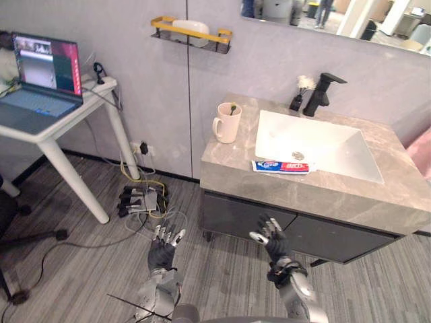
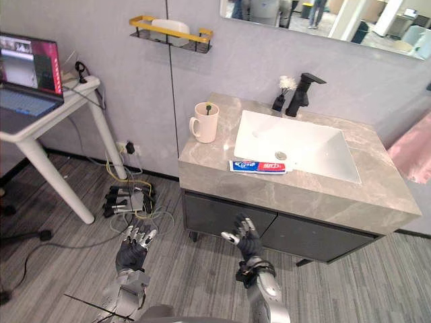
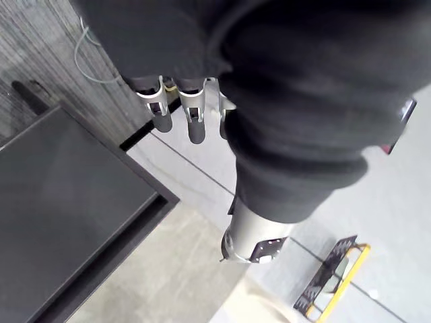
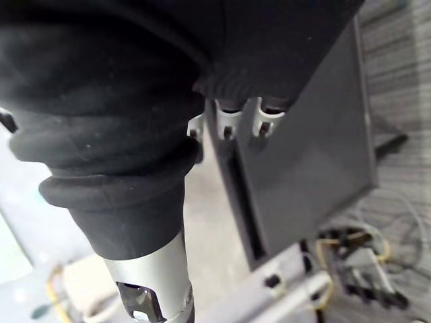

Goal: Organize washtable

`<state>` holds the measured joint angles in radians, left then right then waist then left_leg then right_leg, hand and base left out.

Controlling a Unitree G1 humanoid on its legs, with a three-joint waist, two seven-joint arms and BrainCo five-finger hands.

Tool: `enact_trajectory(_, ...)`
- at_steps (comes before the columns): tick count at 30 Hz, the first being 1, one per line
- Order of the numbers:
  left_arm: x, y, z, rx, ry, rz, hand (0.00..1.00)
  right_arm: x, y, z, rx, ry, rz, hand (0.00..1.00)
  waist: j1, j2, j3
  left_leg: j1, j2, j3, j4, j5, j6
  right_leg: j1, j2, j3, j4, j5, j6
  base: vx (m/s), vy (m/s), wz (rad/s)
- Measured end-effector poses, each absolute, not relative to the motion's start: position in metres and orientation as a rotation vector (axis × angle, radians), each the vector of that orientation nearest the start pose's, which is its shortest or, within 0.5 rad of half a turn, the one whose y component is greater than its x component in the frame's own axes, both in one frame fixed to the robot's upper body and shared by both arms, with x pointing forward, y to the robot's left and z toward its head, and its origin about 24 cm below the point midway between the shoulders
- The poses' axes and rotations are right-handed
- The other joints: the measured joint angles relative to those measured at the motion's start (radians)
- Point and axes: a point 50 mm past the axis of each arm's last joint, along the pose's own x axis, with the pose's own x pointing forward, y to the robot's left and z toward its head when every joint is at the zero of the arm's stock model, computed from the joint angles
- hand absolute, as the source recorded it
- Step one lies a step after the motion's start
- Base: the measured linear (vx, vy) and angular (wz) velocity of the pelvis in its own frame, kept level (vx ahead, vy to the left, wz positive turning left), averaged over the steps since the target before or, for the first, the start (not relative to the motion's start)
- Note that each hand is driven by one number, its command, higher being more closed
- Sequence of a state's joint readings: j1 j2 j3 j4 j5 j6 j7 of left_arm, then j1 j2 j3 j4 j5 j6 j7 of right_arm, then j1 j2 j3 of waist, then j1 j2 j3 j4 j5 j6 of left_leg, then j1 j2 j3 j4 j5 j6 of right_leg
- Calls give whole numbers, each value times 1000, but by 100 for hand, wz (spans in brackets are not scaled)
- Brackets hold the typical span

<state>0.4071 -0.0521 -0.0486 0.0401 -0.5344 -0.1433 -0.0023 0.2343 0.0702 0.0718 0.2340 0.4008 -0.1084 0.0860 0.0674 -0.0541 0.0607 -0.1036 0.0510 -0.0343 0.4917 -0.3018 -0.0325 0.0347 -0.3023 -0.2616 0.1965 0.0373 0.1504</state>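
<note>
A toothpaste tube (image 1: pixel 281 167) lies flat on the grey stone washtable (image 1: pixel 269 185), along the front rim of the white sink (image 1: pixel 313 143). A cream mug (image 1: pixel 226 122) with a toothbrush in it stands at the counter's back left. A black tap (image 1: pixel 322 93) and a small black vase with white flowers stand behind the sink. My left hand (image 1: pixel 163 249) hangs low over the floor, left of the cabinet, fingers straight and holding nothing. My right hand (image 1: pixel 273 241) is in front of the dark cabinet, below the counter edge, fingers spread and empty.
A yellow wall shelf (image 1: pixel 192 31) with a white item hangs above left of the washtable. A white side table (image 1: pixel 54 118) with a laptop (image 1: pixel 40 81) stands at the left. A power strip and cables (image 1: pixel 140 198) lie on the floor by the wall.
</note>
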Motion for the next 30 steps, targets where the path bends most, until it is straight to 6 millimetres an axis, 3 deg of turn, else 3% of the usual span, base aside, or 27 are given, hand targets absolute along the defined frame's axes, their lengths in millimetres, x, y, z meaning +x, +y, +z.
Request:
enact_trajectory(3, 151, 157, -37, -560, 268, 214, 0, 180, -133, -52, 461, 342, -48, 0, 1, -10, 6, 31, -11, 66, -21, -17, 20, -28, -31, 10, 37, -18, -36, -119, 176, -70)
enact_trajectory(4, 150, 157, -38, -547, 272, 209, 0, 175, -134, -55, 463, 356, -53, 0, -1, -16, 10, 46, -15, 84, -29, -28, 20, -36, -43, -19, 64, -48, -82, -97, 81, -43)
enact_trajectory(5, 149, 157, -38, -536, 278, 207, 0, 172, -134, -57, 468, 366, -56, 0, -6, -16, 10, 50, -13, 89, -29, -33, 25, -43, -50, -50, 88, -65, -95, -72, 40, -28)
enact_trajectory(8, 146, 159, -40, -529, 285, 221, 0, 169, -130, -59, 466, 383, -31, 0, 0, -21, 11, 42, -5, 91, -29, -35, 17, -36, -49, -97, 72, -96, -55, 14, -67, -3)
enact_trajectory(9, 144, 160, -41, -532, 288, 235, 0, 169, -126, -60, 467, 390, -12, 0, 2, -20, 11, 37, 9, 89, -33, -30, 5, -36, -37, -110, 57, -97, -31, 51, -104, 1)
enact_trajectory(12, 141, 159, -43, -538, 301, 243, 0, 171, -121, -59, 467, 393, 14, 0, 4, -20, 8, 30, 46, 94, -52, -11, -18, -36, 8, -119, 21, -86, -13, 150, -156, -28)
enact_trajectory(13, 137, 150, -55, -553, 386, 235, 0, 172, -128, -61, 445, 409, -51, 0, 1, 0, 9, 82, 102, 153, -87, -4, -40, -4, 86, -80, -89, -29, -12, 254, -99, -84)
enact_trajectory(18, 138, 149, -57, -540, 402, 226, 0, 171, -132, -62, 427, 421, -71, 0, 2, -2, 5, 112, 97, 175, -134, -8, -44, 10, 79, -62, -109, -24, -10, 63, 31, -23)
enact_trajectory(20, 130, 150, -69, -511, 467, 226, 0, 170, -132, -65, 407, 441, -61, 0, 4, 10, 0, 129, 97, 210, -149, -7, -44, 11, 85, -29, -149, -6, 1, -9, 22, -85)
enact_trajectory(21, 122, 153, -85, -389, 573, 139, 0, 166, -140, -80, 355, 515, -85, 0, 0, 1, -30, 166, 103, 308, -206, 2, -57, -23, 115, 67, -206, 38, -7, 5, -11, -136)
enact_trajectory(22, 122, 151, -90, -371, 596, 109, 0, 156, -151, -91, 322, 571, -122, 0, -13, 16, -26, 170, 102, 312, -214, 3, -58, -20, 121, 74, -225, 46, -9, 8, -24, -126)
enact_trajectory(23, 123, 149, -90, -371, 597, 98, 0, 153, -155, -95, 309, 590, -129, 0, -22, 7, -32, 170, 103, 311, -215, 3, -58, -19, 122, 74, -230, 48, -11, 18, -18, -13)
enact_trajectory(24, 110, 158, -102, -325, 675, 62, 0, 132, -174, -118, 258, 727, -170, 0, -52, 35, -44, 225, 72, 298, -317, 56, -56, 3, 115, 66, -252, 50, -31, 0, 0, 0)
enact_trajectory(30, 110, 161, -102, -324, 675, 76, 0, 133, -174, -118, 258, 728, -170, 0, -50, 36, -45, 212, 73, 289, -313, 56, -56, -1, 114, 49, -254, 51, -31, -2, -3, 5)
